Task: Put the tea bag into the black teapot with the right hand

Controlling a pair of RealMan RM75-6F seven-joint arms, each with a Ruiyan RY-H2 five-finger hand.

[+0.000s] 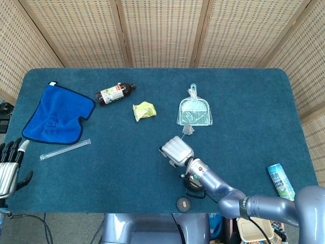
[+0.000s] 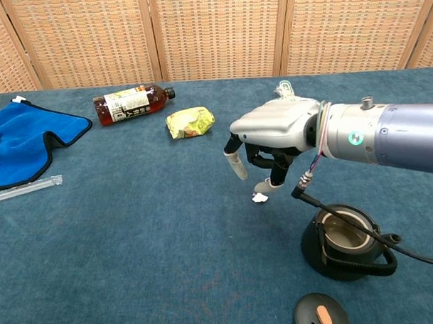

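Your right hand [image 2: 269,142] hangs with fingers apart, holding nothing, above the blue table [image 1: 244,96] by woven screens [image 1: 162,30].

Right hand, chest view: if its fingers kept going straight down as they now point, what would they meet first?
Probably the small white tag on the tea bag's string, lying on the table just under the right hand; depth is unclear.

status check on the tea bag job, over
Right hand low over the tag, fingers apart, holding nothing. Left hand idle at table edge. Tea bag on cloth by dustpan. Black teapot open, lid off. Path clear.
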